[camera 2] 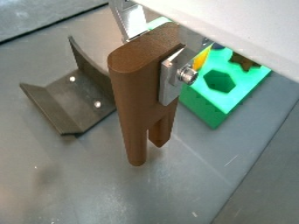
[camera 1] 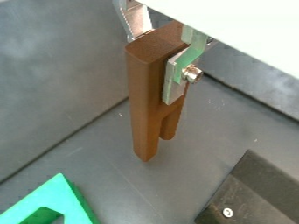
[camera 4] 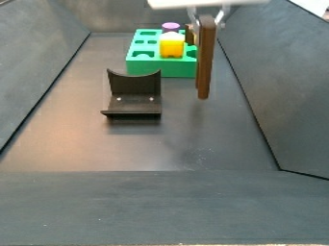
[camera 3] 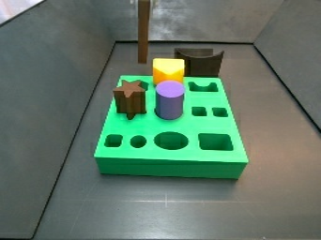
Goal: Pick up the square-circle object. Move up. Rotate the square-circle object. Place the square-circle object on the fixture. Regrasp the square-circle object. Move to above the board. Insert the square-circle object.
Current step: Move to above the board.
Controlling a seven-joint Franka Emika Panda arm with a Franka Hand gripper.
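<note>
No brand, label or writing can be read on anything in view. The square-circle object [camera 4: 203,60] hangs upright, its long axis vertical, the lower end pointing down at the dark floor [camera 4: 193,144] and clear of it, as both wrist views show with a gap under the tip. The tool [camera 2: 146,45] grips it near the upper end: in both wrist views a silver finger [camera 1: 184,68] with a screw presses flat on one side of the peg, and the other finger [camera 2: 128,19] shows behind it, so the tool is clenched on the piece. In a wrist view the peg's lower part splits into a wide flat-faced section and a slimmer round one [camera 1: 170,122] beside it. The fixture [camera 4: 133,94] sits on the floor beside the hanging peg, apart from it, its scooped top empty. The board [camera 3: 170,133] lies farther along the floor, carrying a yellow block [camera 3: 168,71], a purple cylinder [camera 3: 170,99] and a brown star peg [camera 3: 129,97]; in a side view the peg hangs beyond the board's far edge.
</note>
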